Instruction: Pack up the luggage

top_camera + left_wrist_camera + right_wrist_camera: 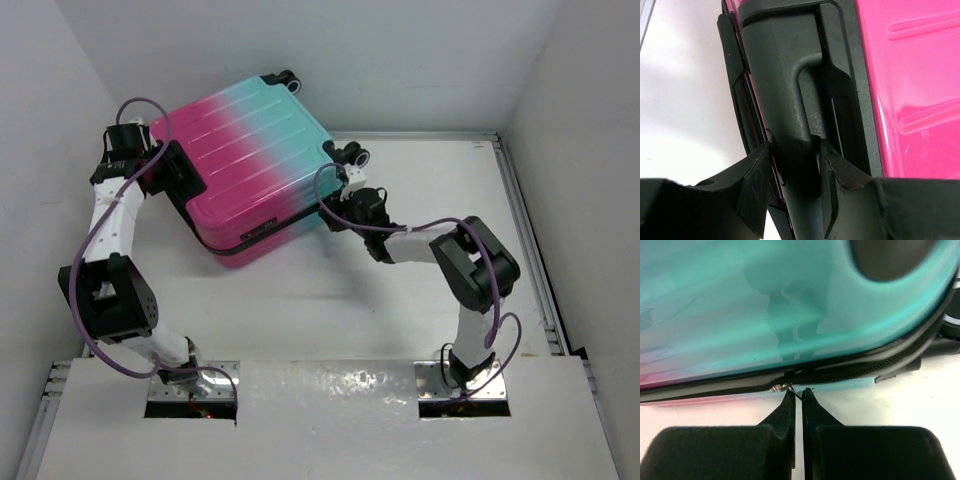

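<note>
Black left fingers [757, 175] gripping luggage [250, 160] handle [790, 100], right fingers [787, 412] closed at zipper [840, 371]

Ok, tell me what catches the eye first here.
The pink-to-turquoise luggage dominates, lying closed at the far left of the table. The left gripper clamps its black handle at the pink end, while the right gripper, shut, noses the zipper on the turquoise side.
</note>
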